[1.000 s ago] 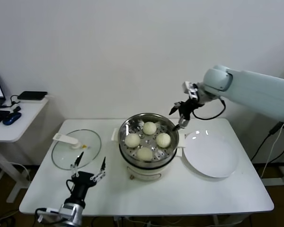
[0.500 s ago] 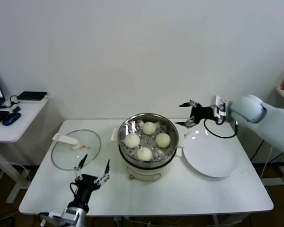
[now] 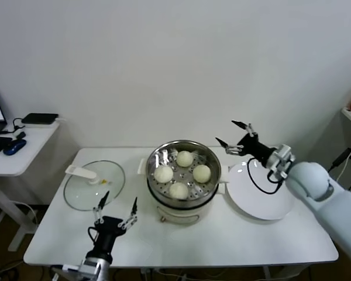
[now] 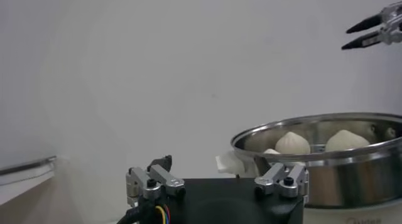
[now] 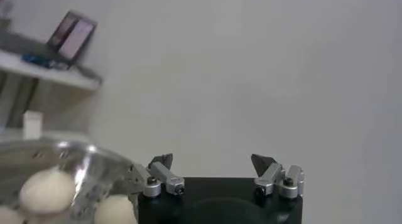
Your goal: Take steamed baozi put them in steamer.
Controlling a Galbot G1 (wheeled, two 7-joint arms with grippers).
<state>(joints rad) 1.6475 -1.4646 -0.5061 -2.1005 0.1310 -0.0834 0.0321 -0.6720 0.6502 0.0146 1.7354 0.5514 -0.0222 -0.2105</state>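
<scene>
White counter (image 3: 269,240) against a plain white wall carries the steamer (image 3: 184,205) at centre, with a glass lid (image 3: 93,186) lying flat to the robot's left of it and a white plate (image 3: 261,193) touching its other side. All four steamed baozi (image 3: 178,190) sit on the perforated tray inside the steamer; the plate is bare. Right gripper (image 3: 236,138) hangs in the air above the plate's far edge, clear of the pot, fingers spread wide and carrying nothing. Left gripper (image 3: 116,211) waits high over the counter's near edge, fingers apart and empty. Judgement: loading appears complete; no bun remains outside the steamer, and the lid is still off.
</scene>
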